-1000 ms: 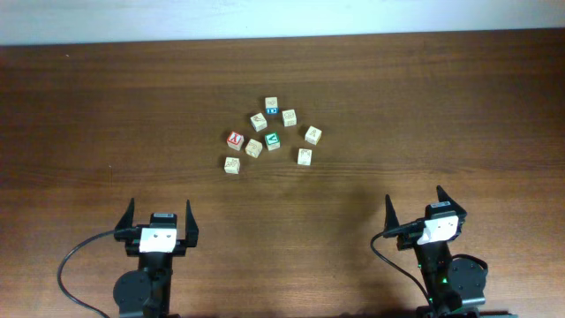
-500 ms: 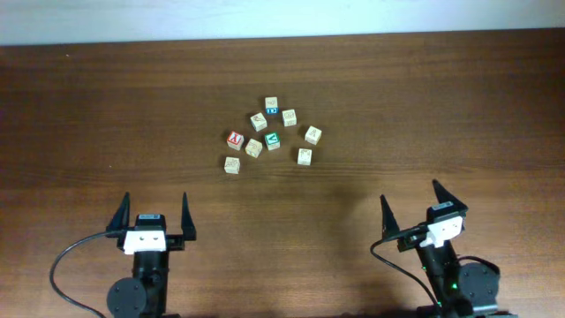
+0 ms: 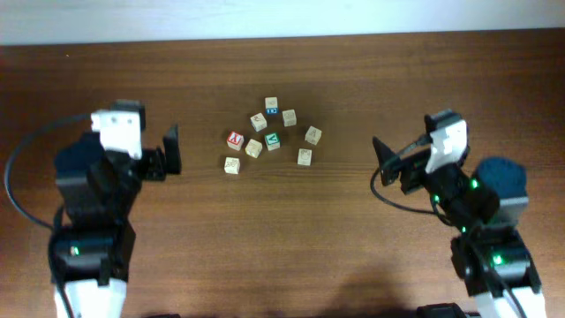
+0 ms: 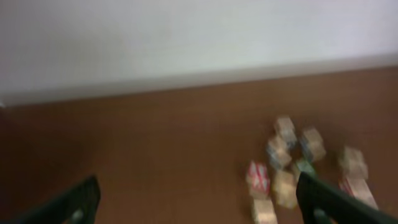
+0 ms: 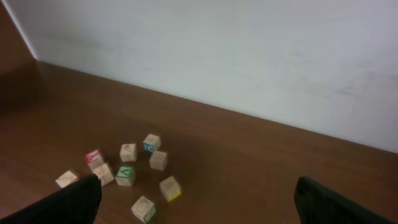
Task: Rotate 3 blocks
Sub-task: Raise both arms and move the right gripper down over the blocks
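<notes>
You have a dark brown wood-grain table [image 3: 424, 79] beneath and ahead of both sets of jaws, under soft, even light. Straight beyond the jaws, where the table's far edge ends, you meet a plain pale matte wall [image 5: 249, 56]. Your left wrist view shows it blurred.

Left arm [image 3: 88, 199], right arm [image 3: 481, 212] were black; white wrist housings [image 3: 119, 128]; looped black cable [image 3: 13, 172]; green lights [image 3: 434, 196]; left gripper [image 4: 198, 180], right gripper [image 5: 198, 182] had black tapered fingers.

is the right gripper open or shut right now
Open. In the right wrist view the right gripper has its jaws standing wide apart at the lower corners, with nothing held between them.
</notes>
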Motion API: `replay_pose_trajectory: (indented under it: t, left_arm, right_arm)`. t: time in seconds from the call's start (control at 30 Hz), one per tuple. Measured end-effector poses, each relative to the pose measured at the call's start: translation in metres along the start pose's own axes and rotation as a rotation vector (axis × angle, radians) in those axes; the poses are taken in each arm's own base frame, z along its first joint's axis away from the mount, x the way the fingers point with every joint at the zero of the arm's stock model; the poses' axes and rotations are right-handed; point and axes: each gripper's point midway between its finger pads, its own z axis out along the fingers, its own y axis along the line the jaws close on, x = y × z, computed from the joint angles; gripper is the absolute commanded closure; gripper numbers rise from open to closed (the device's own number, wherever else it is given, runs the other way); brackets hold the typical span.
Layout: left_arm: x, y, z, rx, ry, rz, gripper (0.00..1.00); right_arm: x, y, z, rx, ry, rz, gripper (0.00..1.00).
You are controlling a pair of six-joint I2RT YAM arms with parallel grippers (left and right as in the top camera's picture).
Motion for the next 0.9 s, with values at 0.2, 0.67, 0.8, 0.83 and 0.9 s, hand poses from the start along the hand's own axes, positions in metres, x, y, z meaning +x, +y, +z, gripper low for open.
replay_pose_trajectory:
  t: [0.2, 0.67, 0.8, 0.83, 0.9]
  left_arm:
    - [-0.028, 0.002, 0.04, 0.067, 0.293, -0.044, 0.01]
    - [0.008, 0.001, 0.094, 0.106, 0.458, -0.073, 0.01]
    - [0.008, 0.001, 0.094, 0.106, 0.458, -0.073, 0.01]
    - [0.008, 0.001, 0.094, 0.106, 0.458, -0.073, 0.01]
    - [0.008, 0.001, 0.094, 0.106, 0.458, -0.073, 0.01]
  right_arm:
    - [-0.017, 0.008, 0.066, -0.221, 0.249, 0.18, 0.02]
    - [0.191, 0.055, 0.225, -0.076, 0.836, 0.576, 0.15]
    - [0.199, 0.054, 0.233, 0.297, 0.76, 0.566, 0.21]
    - [0.199, 0.05, 0.234, 0.333, 0.746, 0.56, 0.22]
    - [0.203, 0.041, 0.24, 0.386, 0.715, 0.561, 0.3]
